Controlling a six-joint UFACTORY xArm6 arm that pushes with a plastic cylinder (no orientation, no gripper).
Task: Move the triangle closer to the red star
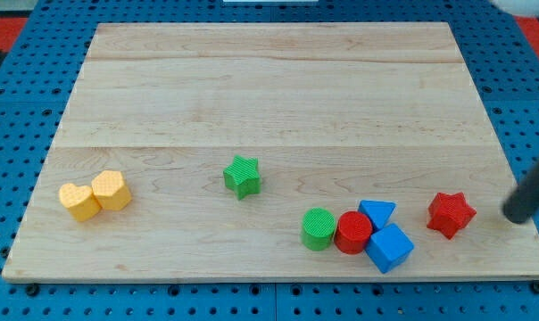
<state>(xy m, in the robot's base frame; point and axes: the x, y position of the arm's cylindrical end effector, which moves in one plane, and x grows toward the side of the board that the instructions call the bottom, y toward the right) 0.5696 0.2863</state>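
Not done: blue triangle block (377, 212) sits left of red star block (451, 214), gap between; my tip (517, 217), a jawless rod, right of star.

Dark rod enters from view's right edge, tilted; my tip (517, 214) low at right side.

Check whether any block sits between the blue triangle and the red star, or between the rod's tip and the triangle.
Nothing sits between the blue triangle block and the red star block; bare wood separates them. My tip is at the view's right, beyond the star, so the star stands between my tip and the triangle.
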